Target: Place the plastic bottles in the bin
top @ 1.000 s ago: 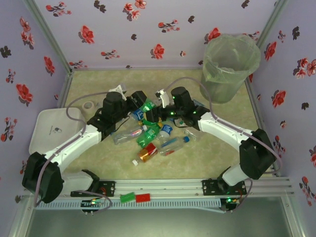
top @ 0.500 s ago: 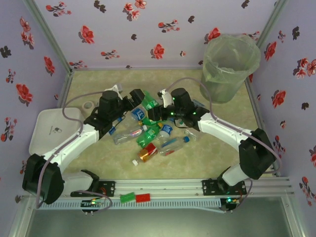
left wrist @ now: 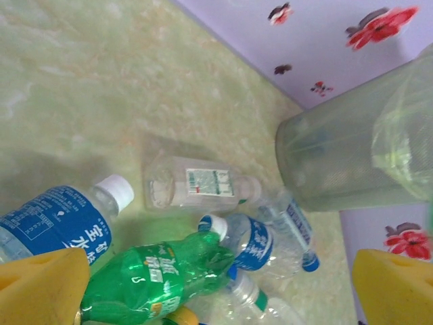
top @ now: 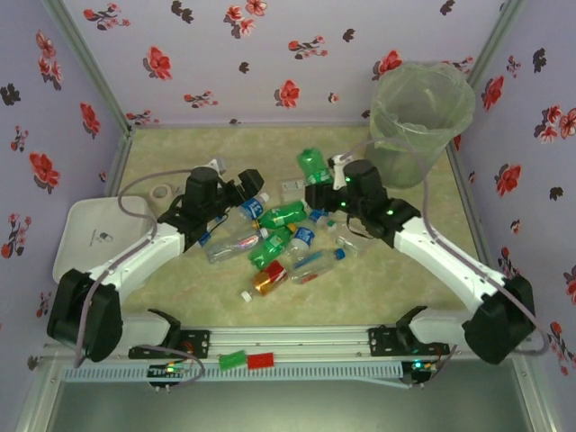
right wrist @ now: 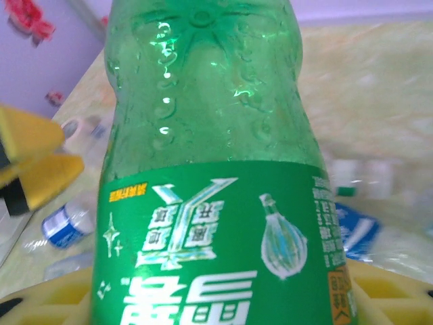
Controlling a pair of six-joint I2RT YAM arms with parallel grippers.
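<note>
Lifted and swung binward since a second ago: green soda bottle (top: 312,165), clenched in right gripper (top: 321,183). Bin (top: 405,155) just beyond those jaws, no bottle seen inside. Left gripper (top: 243,186) spread wide, empty, above some ten remaining bottles (top: 270,247). Barely begun.

High rear overview; two close wrist views, both onto bottles (top: 270,247)
</note>
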